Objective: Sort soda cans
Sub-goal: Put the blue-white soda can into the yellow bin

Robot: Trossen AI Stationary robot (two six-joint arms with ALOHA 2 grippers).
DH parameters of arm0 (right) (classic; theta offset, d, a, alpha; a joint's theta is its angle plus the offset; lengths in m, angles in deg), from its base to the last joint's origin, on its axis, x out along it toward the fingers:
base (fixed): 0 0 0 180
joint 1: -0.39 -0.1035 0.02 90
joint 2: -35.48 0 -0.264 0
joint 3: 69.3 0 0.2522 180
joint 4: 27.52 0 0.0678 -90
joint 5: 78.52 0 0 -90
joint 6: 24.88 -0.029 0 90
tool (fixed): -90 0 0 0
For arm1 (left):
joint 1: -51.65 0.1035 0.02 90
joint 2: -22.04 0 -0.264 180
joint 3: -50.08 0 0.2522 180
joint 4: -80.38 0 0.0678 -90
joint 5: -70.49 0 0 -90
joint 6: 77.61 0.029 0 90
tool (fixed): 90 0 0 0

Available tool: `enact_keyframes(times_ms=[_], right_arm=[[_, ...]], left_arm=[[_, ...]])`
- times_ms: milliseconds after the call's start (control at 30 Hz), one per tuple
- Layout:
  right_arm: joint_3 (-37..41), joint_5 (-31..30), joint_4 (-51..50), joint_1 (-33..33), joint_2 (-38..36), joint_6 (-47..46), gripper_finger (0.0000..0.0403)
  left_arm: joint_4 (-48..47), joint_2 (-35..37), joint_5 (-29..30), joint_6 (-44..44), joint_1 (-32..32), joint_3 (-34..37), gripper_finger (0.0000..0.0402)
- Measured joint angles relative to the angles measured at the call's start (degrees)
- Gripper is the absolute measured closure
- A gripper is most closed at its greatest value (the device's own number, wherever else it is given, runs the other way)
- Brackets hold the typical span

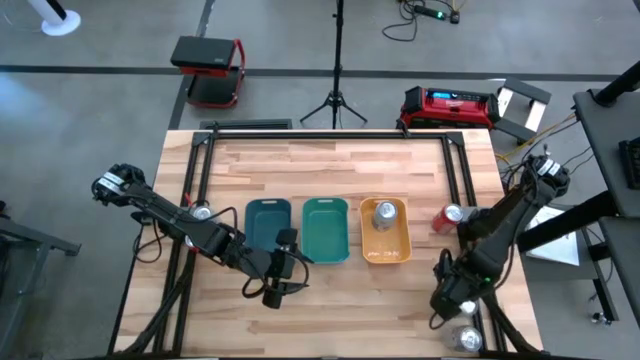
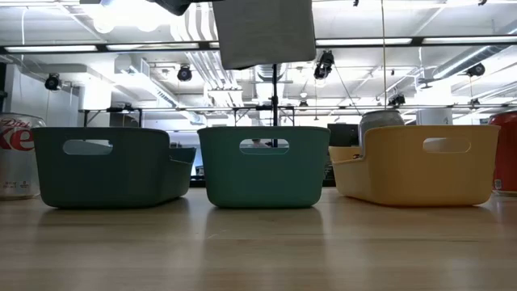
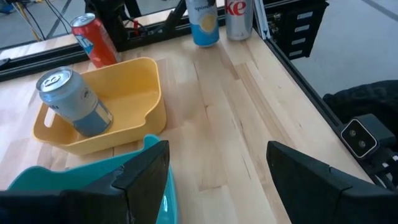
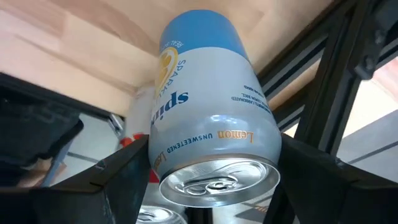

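At the table's near right corner, the right gripper (image 4: pixel 208 180) is pinching a blue-and-silver lemon can (image 4: pixel 208 118) (squeezing it squarely seems wise); the left gripper (image 3: pixel 217 177) is hovering spread near the teal tray (image 3: pixel 74 180).

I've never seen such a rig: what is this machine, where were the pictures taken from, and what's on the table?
A two-armed robot at a wooden table. One camera looks down from above, one sits at table height, one rides each wrist. In a row stand a dark teal tray, a teal tray and an orange tray holding a silver can; a red can stands beside it. The left end effector is open and empty. The right end effector surrounds a blue-and-silver can; grip unclear.
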Motion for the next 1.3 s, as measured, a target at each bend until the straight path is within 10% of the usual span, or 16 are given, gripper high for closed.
enact_keyframes(times_ms=[667, 1300], right_arm=[[-3.4, -2.6, -7.2, 21.1, 3.5, 22.5, 0.0097], [-6.4, -9.1, -7.6, 25.1, 7.5, 33.5, 0.0096]], left_arm=[[-1.5, 0.0, 0.0, 3.1, 0.0, 0.0, 0.0148], [-1.0, 0.0, 0.1, 2.4, 0.0, 0.0, 0.0148]])
